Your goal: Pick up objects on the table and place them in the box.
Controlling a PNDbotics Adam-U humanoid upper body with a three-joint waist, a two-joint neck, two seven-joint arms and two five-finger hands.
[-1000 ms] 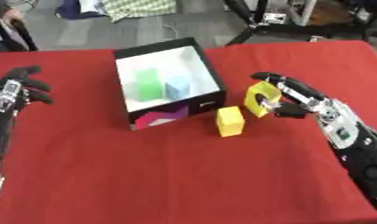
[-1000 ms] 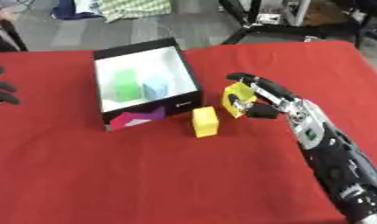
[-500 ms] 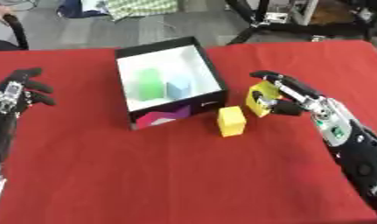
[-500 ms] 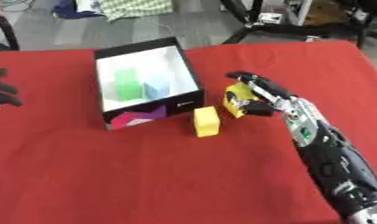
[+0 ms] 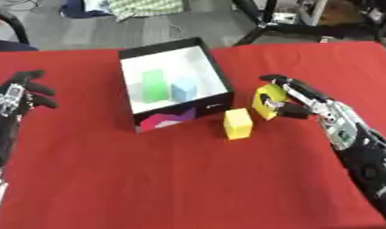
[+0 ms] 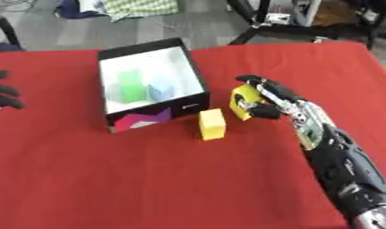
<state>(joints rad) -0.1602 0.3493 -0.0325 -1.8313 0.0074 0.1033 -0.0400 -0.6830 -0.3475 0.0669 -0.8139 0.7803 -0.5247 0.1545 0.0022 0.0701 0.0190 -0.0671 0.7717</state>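
Observation:
A black box (image 5: 217, 81) with a white inside stands on the red table (image 5: 188, 179); a green block (image 5: 154, 82) and a light blue block (image 5: 184, 89) lie inside it. A yellow block (image 5: 237, 124) lies just in front of the box's right corner. My right hand (image 5: 298, 99) is open at a second yellow block, right of the box. My left hand (image 5: 19, 94) rests open at the left edge, far from the box.
Beyond the table's far edge are a grey floor, black stand legs (image 5: 258, 27) and a checked cloth (image 5: 145, 6). Bare red cloth stretches across the whole front of the table.
My right hand at the second yellow block has stayed almost in place right of the box. The left hand and the blocks have not moved.

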